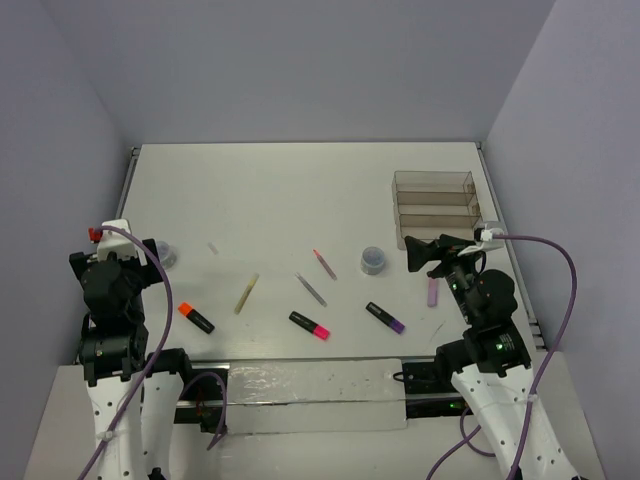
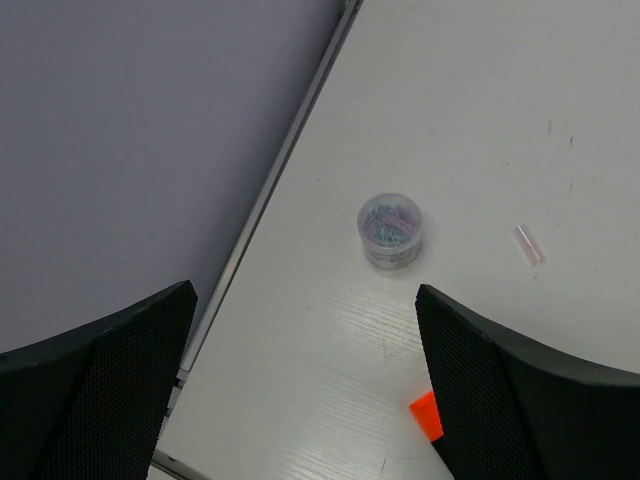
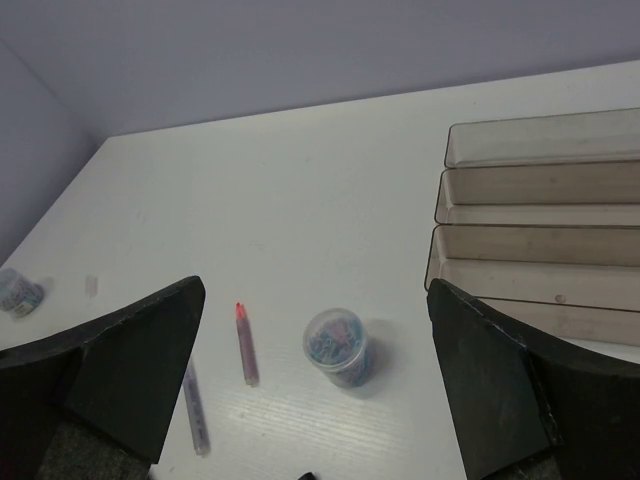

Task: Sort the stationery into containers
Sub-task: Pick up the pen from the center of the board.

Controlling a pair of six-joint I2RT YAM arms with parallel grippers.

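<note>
Left pincer (image 2: 303,292) agape, right pincer (image 3: 315,284) agape — highlighters (image 1: 310,325) outside tray (image 1: 434,173)

Tray (image 1: 434,172) far R, tub (image 1: 373,261) front-L of it, highlighters (image 1: 309,325) along front

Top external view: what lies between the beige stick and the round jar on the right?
Two thin sticks, the red stick nearer the round jar and the grey stick nearer the beige stick, touching neither. The top external view shows it.

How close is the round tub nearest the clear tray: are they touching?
Apart. The right wrist view shows bare table between the round tub and the clear tray.
</note>
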